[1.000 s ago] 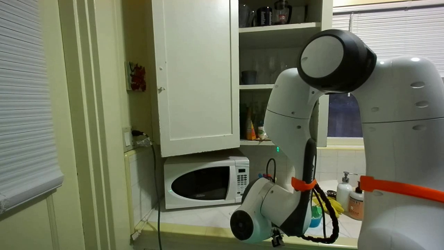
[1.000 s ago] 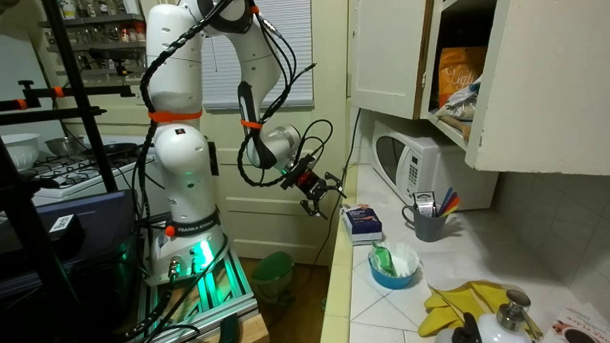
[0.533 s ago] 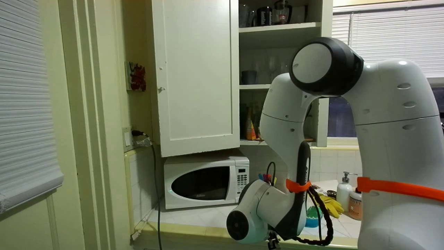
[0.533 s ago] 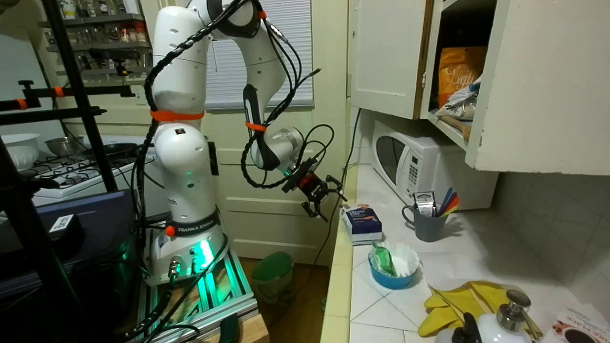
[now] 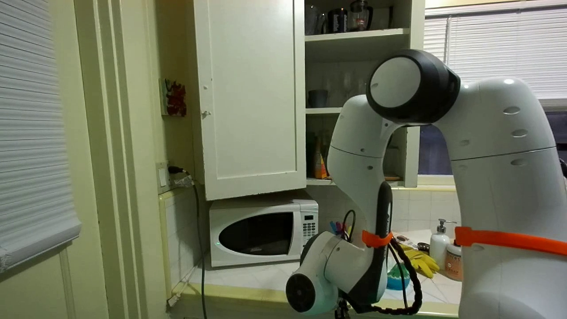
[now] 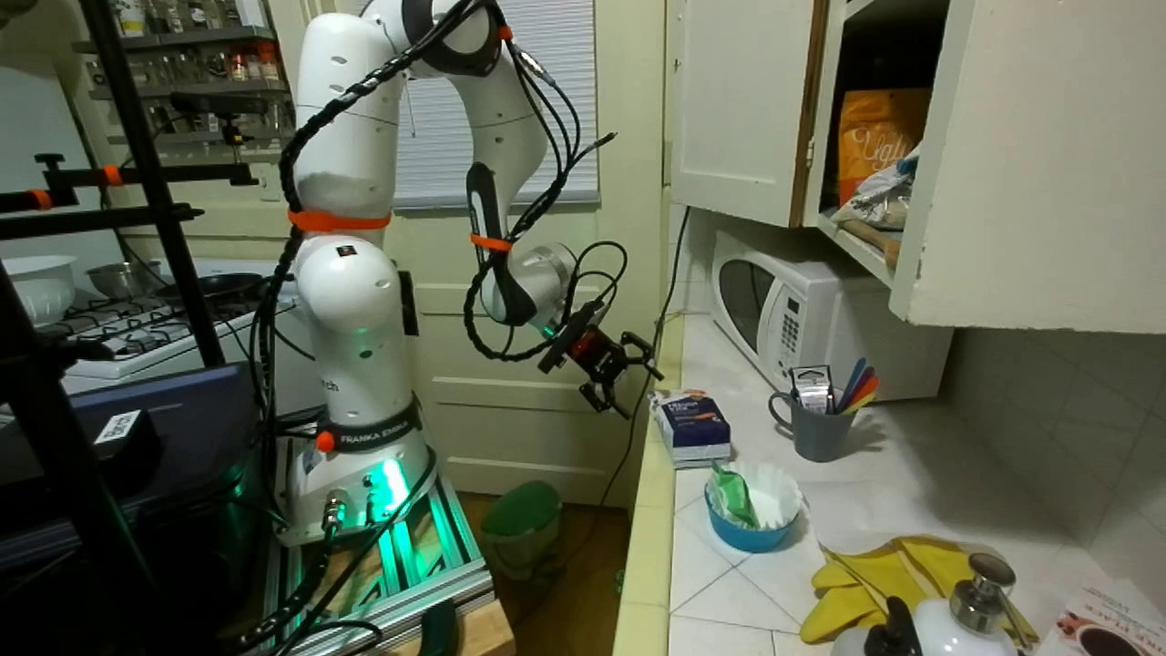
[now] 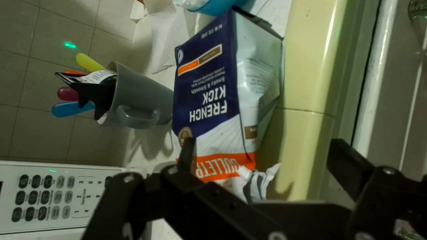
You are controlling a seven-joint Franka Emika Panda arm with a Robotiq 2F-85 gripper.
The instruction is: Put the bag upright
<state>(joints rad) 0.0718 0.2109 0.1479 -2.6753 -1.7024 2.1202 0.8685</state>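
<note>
Two black fingers [image 7: 350, 165] on the tool [image 7: 262, 150], spread wide, holding nothing. Poised just off the yellow front edge [image 7: 303, 143] of the tiled surface [image 6: 729, 601] and, in the wrist view, astride the line of that edge. Ahead from there, nearer to the inner finger: the French Kick bag [image 7: 227, 96], top end closest, base pointing away, long axis roughly along the front edge. Best, by judgement, to shift inward over the surface, pinch near the top end, then tip up onto the base.

Lying on its back beside the front edge, one flank close up to the yellow trim, with contact hard to tell. Dark blue front panel turned up, with white lettering, an orange-and-brown stripe, and an orange band near the crumpled top; pale, creased side. Apparently full yet soft, thus likely to dent under a pinch and to slump if let go off balance.

Near the base, along the same edge, a blue bowl [image 6: 749, 541] with a white liner and a green wrapper. Farther in from the edge, a grey mug [image 6: 823, 435] with coloured handles. Farthest, at the back corner, a white microwave [image 5: 263, 232].
</note>
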